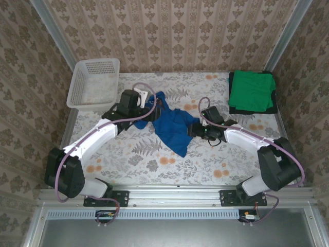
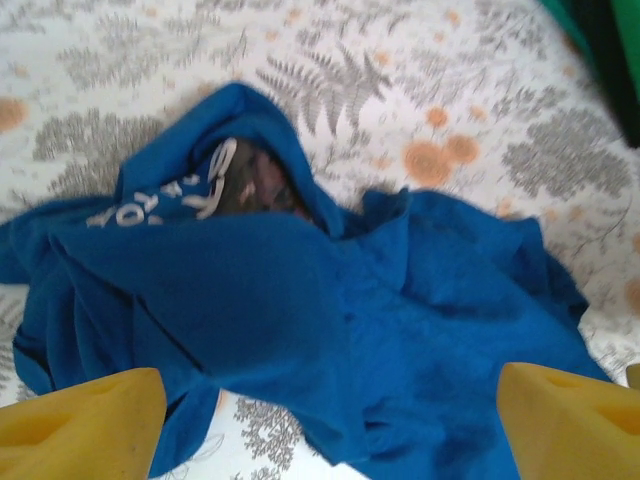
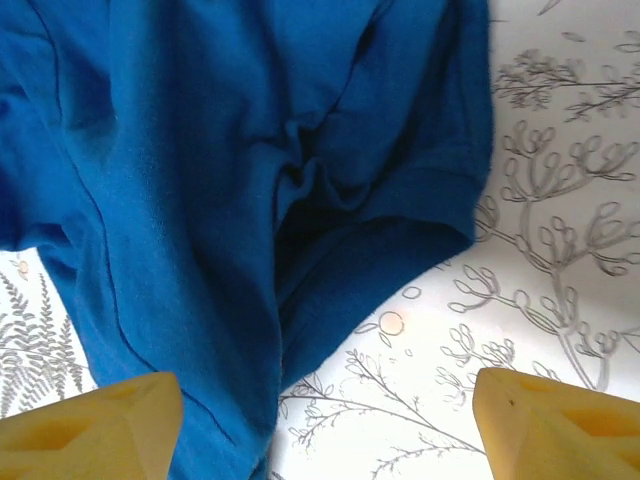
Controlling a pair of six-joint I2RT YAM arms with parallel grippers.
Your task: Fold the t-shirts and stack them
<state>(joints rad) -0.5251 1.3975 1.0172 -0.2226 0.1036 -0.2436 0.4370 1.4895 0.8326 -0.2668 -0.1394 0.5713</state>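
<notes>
Blue tee (image 1: pixel 172 128) lies crumpled at the centre of the worktop (image 1: pixel 154 162), white lettering showing. Left hand (image 2: pixel 330 410) hovers over it, fingers spread wide, gripping nothing. Right hand (image 3: pixel 320 415) is released above the tee's right edge. Green tee (image 1: pixel 251 90) sits folded on a dark tee (image 1: pixel 247 111) at the far right corner. White basket (image 1: pixel 77 87) stands far left.

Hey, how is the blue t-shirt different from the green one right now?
The blue t-shirt is crumpled in a loose heap; the green t-shirt is folded flat. The blue one sits mid-table, the green one in the far right corner. The blue one lies straight on the floral table; the green one tops a dark garment. Blue shows white lettering; green looks plain. Both are bright, solid-coloured tees.
</notes>
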